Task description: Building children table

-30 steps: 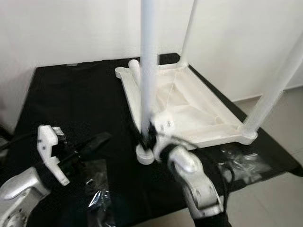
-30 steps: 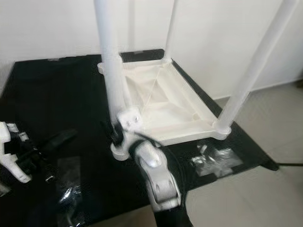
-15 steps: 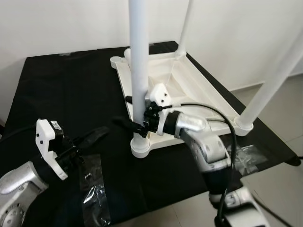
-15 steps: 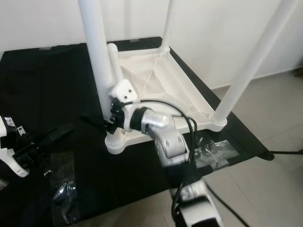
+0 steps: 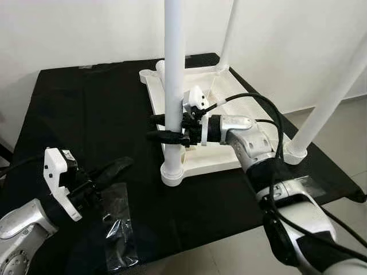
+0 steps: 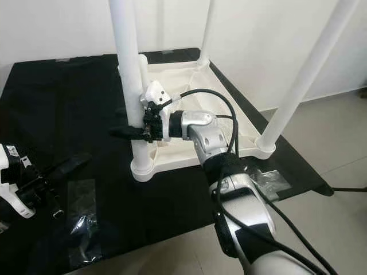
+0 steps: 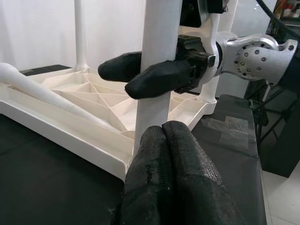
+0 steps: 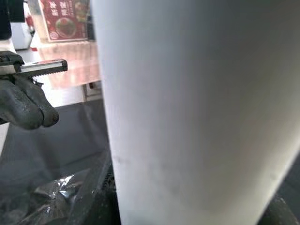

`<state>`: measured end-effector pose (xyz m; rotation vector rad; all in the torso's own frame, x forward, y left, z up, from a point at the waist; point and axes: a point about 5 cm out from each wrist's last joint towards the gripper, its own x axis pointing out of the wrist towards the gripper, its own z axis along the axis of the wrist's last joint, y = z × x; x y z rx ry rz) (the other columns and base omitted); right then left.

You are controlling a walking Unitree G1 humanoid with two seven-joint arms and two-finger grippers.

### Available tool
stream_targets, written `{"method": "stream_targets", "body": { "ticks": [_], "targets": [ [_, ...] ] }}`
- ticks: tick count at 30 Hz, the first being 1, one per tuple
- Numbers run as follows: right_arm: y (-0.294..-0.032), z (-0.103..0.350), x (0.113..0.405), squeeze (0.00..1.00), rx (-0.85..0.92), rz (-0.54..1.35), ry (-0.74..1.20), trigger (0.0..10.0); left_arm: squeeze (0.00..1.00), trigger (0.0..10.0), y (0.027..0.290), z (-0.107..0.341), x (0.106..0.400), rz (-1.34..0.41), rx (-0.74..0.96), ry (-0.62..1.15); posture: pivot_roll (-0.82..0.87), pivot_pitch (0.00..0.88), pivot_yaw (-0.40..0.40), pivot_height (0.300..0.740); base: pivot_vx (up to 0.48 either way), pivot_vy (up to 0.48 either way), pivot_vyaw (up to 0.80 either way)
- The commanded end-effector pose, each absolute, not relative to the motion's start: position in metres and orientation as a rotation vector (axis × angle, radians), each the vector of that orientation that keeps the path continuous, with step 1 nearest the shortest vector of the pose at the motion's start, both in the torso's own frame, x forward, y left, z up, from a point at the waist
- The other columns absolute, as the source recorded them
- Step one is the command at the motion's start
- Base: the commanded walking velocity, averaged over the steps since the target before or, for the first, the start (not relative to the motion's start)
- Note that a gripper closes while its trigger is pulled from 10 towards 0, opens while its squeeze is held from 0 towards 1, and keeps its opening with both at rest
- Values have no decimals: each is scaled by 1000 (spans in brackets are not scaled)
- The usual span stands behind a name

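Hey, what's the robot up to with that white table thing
It is assembling an upside-down white children's table on a black mat. The right pincer has its two fingers around the near table leg, low above its corner socket. The left pincer, shut, hangs above the mat beside plastic bags.

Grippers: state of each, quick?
Left gripper: shut, empty, well above the black cloth.
Right gripper: fingers on either side of the near table leg, shut on it.

A plain home room: white walls [image 5: 86, 28], tiled floor [image 6: 338, 154].
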<state>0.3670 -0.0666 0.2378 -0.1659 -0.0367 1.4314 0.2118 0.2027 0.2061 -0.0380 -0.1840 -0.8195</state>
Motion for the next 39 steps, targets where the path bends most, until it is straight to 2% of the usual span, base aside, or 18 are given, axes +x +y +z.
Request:
{"method": "stream_targets", "body": {
  "ticks": [1,8,12,13,16,17,18,20,22,29,30,31,32,33,35,36,37,39],
  "targets": [
    [-75,236,369,0,-158,1445,-23,0,0,10000,200,205,210,-829,-35,-173,106,116,-67,740,0,0,0],
    [-81,223,368,0,-176,1434,-17,0,0,10000,200,204,211,-828,-37,-175,98,110,-67,740,0,0,0],
    [-87,207,366,0,-190,1305,4,0,0,10000,200,204,211,-827,-38,-177,88,110,-74,740,0,0,0],
    [-82,191,363,0,-166,1128,25,0,0,10000,201,204,210,-826,-39,-178,83,111,-75,740,0,0,0],
    [-79,181,359,0,-148,1000,38,0,0,10000,202,205,210,-825,-39,-178,81,111,-73,740,0,0,0],
    [-66,152,341,0,-59,770,107,0,0,10000,204,205,210,-825,-38,-177,67,106,-60,740,0,0,0],
    [-66,152,341,0,-59,770,107,0,0,10000,204,205,210,-825,-38,-177,67,106,-60,740,0,0,0],
    [-44,121,309,0,-10,567,202,0,0,10000,205,203,213,-832,-30,-169,71,88,-52,740,0,0,0],
    [-32,121,307,0,-29,550,191,0,0,10000,205,202,216,-831,-28,-169,72,77,-66,740,0,0,0],
    [-28,128,313,0,-42,533,178,0,0,10000,205,202,216,-823,-28,-174,72,77,-65,740,0,0,0],
    [-26,133,312,67,-13,538,179,10000,0,10000,206,202,216,-823,-27,-174,72,78,-58,740,0,0,0],
    [-26,133,312,67,-13,538,179,10000,0,10000,206,202,216,-823,-27,-174,72,78,-58,740,0,0,0],
    [-25,138,312,678,13,539,175,10000,0,10000,206,202,216,-823,-27,-173,72,78,-57,740,0,0,0],
    [-22,145,310,1000,43,561,162,10000,0,10000,206,202,216,-824,-27,-173,71,81,-56,740,0,0,0],
    [-17,156,311,1000,96,619,129,10000,0,10000,206,202,216,-825,-27,-173,72,83,-57,740,0,0,0],
    [-8,180,309,1000,148,774,47,10000,0,10000,205,203,216,-825,-29,-174,72,83,-61,740,0,0,0],
    [-8,180,309,1000,148,774,47,10000,0,10000,205,203,216,-825,-29,-174,72,83,-61,740,0,0,0],
    [-3,200,306,1000,152,939,-24,10000,0,10000,205,202,216,-825,-30,-176,70,83,-62,740,0,0,0]
  ]
}}
